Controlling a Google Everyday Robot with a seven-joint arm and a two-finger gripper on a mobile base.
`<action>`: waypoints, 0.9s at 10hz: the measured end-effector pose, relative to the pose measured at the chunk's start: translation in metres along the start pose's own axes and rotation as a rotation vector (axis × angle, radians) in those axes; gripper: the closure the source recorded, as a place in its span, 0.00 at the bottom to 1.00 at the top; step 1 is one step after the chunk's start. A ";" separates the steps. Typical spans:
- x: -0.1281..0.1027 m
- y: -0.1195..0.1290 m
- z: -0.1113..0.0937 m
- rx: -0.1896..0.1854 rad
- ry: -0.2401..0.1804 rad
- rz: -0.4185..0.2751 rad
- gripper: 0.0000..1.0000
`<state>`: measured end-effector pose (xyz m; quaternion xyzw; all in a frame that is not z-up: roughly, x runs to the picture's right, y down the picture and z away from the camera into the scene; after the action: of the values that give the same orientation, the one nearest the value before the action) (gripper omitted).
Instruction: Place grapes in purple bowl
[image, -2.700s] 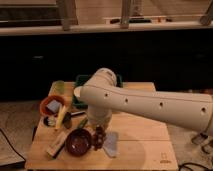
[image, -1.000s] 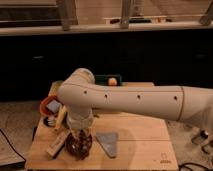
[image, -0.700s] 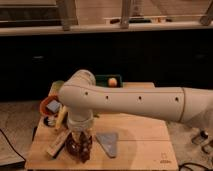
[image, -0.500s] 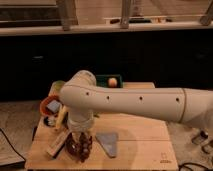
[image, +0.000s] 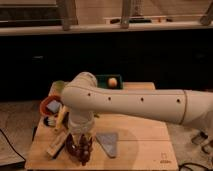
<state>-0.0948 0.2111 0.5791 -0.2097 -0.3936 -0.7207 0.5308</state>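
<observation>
The gripper (image: 81, 148) is hanging low over the worktop's (image: 140, 150) near-left corner. Its jaws are pressing closed around the grapes (image: 83, 151), just above the purple bowl (image: 70, 145). A grey cloth (image: 108, 143) is lying just beside the bowl.

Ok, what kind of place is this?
Probably an indoor robot test area: a small wooden table, a green bin, an orange bowl, and the gripper low over the purple bowl.
</observation>
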 end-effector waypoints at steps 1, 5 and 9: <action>0.000 -0.001 0.002 0.004 -0.002 -0.008 1.00; 0.016 -0.024 -0.011 -0.026 0.010 -0.056 1.00; 0.039 -0.030 -0.018 -0.046 0.012 -0.088 1.00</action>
<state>-0.1343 0.1773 0.5856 -0.2000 -0.3826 -0.7533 0.4961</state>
